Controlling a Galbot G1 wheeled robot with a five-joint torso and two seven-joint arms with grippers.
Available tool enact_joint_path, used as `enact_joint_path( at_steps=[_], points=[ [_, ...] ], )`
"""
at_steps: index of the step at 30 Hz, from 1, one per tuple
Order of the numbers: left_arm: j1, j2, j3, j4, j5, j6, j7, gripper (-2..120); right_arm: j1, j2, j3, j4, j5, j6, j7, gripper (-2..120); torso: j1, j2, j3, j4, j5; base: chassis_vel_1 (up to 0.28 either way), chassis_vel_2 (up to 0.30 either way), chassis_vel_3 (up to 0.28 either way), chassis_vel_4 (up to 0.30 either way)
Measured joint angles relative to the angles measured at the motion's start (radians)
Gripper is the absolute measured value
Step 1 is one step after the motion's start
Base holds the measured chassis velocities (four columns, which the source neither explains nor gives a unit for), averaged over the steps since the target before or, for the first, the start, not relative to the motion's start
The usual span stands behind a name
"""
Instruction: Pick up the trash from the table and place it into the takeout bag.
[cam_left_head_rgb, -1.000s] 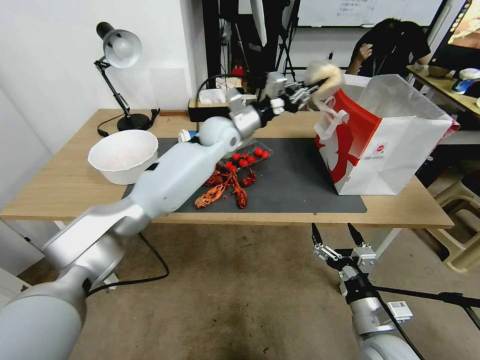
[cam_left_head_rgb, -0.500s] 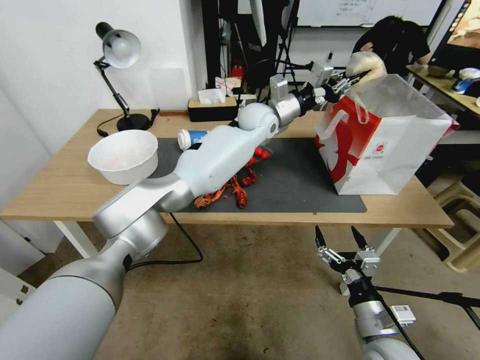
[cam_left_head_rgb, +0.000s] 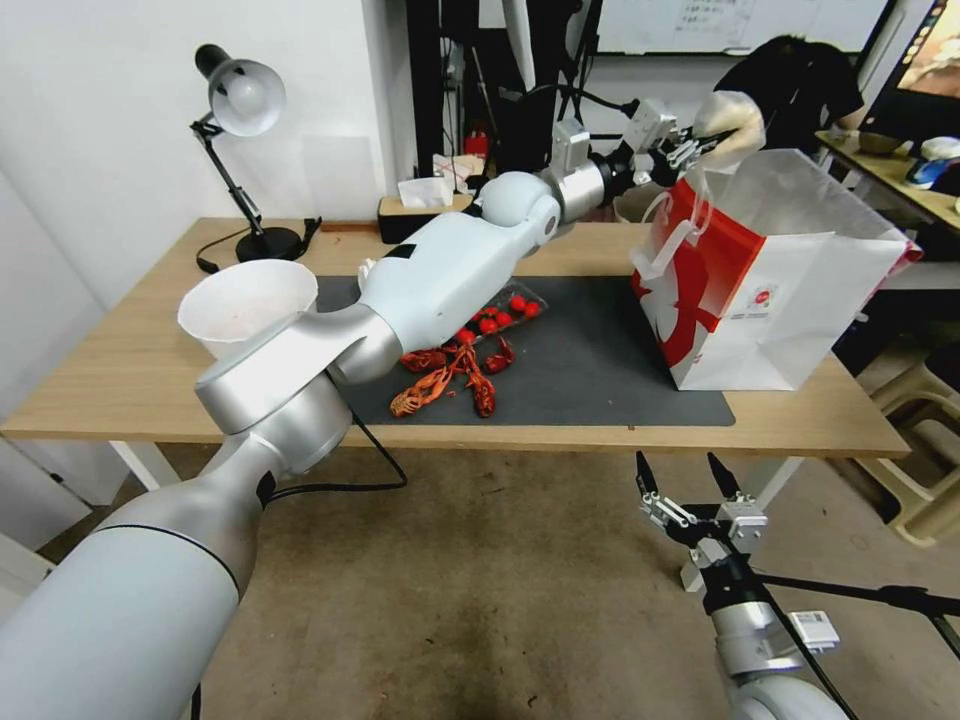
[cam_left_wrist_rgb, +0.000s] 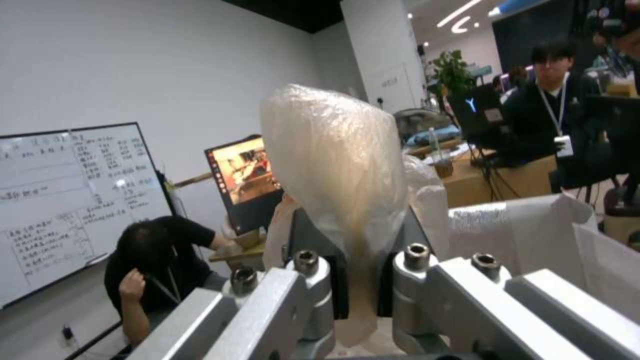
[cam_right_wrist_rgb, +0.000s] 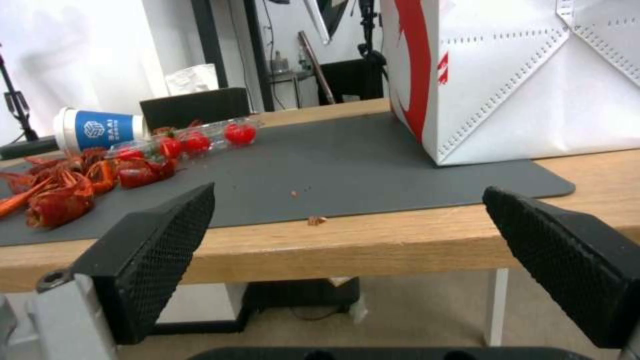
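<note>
Since a second ago the left arm has swung right and farther out. The left gripper now sits above the far-left corner of the takeout bag, where earlier it was left of the bag's handles. From half a second ago the change is slight: the wrapped ball sits a touch higher. The camera has shifted a little too.

Left gripper: fingers pinched on the plastic-wrapped pale ball. In the left wrist view the wrap bulges above the clamped fingers, with the bag's white rim just beyond.

Right gripper: parked low, near side of the table, below the edge; fingers spread wide, holding nothing. Its position is much as before.

Count on the table:
- One takeout bag, upright at the right end of the dark mat, red face to the left.
- One cluster of red crayfish shells at the mat's near-left; exact number cannot be told.
- One clear tray of small red round items, far side of the shells.
- One blue-and-white paper cup lying on its side, left of the tray; mostly behind the arm in the head view.
- One white bowl, left of the mat.
- One desk lamp, far-left corner.
- One tissue box at the far edge.
</note>
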Motion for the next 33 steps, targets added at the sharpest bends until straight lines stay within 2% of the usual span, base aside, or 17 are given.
enact_joint_path(
  at_steps=[7,18,25,33],
  points=[
    [-0.018,0.000,0.043,0.028,0.026,-0.011,0.017,5,-0.009,-0.005,0.008,-0.004,0.011,0.009,-0.006,100,0.000,0.000,0.000,-0.0002,0.0000,0.000,0.000,0.000,0.000],
    [-0.062,0.001,0.138,0.022,0.097,-0.040,0.034,5,-0.003,-0.004,0.004,-0.012,0.011,0.012,-0.010,100,0.000,0.000,0.000,-0.0003,0.0001,0.000,0.000,0.000,0.000],
    [-0.123,0.001,0.180,0.057,0.283,-0.067,0.077,5,-0.001,-0.005,0.004,-0.018,0.011,0.015,-0.011,100,0.000,0.000,0.000,-0.0002,0.0001,0.000,0.000,0.000,0.000],
    [-0.152,0.001,0.221,0.071,0.373,-0.095,0.125,5,0.005,-0.004,0.003,-0.017,0.011,0.015,-0.011,100,0.000,0.000,0.000,-0.0003,0.0000,0.000,0.000,0.000,0.000]
  ],
)
